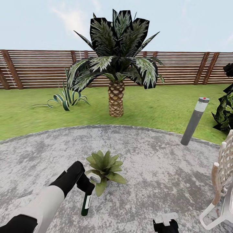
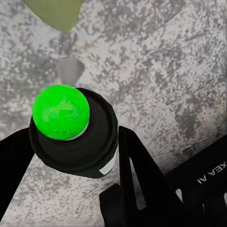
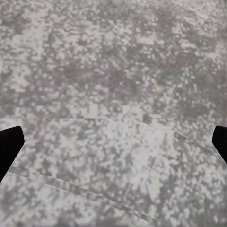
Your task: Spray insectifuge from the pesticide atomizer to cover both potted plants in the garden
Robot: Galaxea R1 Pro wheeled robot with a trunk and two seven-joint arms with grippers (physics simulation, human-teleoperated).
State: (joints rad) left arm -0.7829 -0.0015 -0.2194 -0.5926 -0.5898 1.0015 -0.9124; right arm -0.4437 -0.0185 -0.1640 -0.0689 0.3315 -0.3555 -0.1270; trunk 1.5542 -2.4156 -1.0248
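Note:
On the round grey patio (image 1: 155,168) stands one potted plant (image 1: 105,165), a low rosette of pointed green leaves that hides its pot. My left gripper (image 1: 84,183) is shut on the pesticide atomizer (image 1: 86,202), right beside the plant's near-left leaves. The dark green bottle hangs down from the fingers, and its green top is clear of the leaves. In the left wrist view the atomizer (image 2: 73,142) sits end-on between my black fingers (image 2: 137,175), with a leaf tip (image 2: 54,14) beyond it. My right gripper (image 1: 165,223) is low at the front, open (image 3: 113,142) over bare paving.
A big palm (image 1: 116,64) and a striped agave (image 1: 66,97) grow on the lawn behind the patio, before a slatted fence (image 1: 32,68). A grey lamp post (image 1: 195,121) leans at the patio's right edge. A woven chair (image 1: 223,181) and a dark shrub (image 1: 226,110) stand at right.

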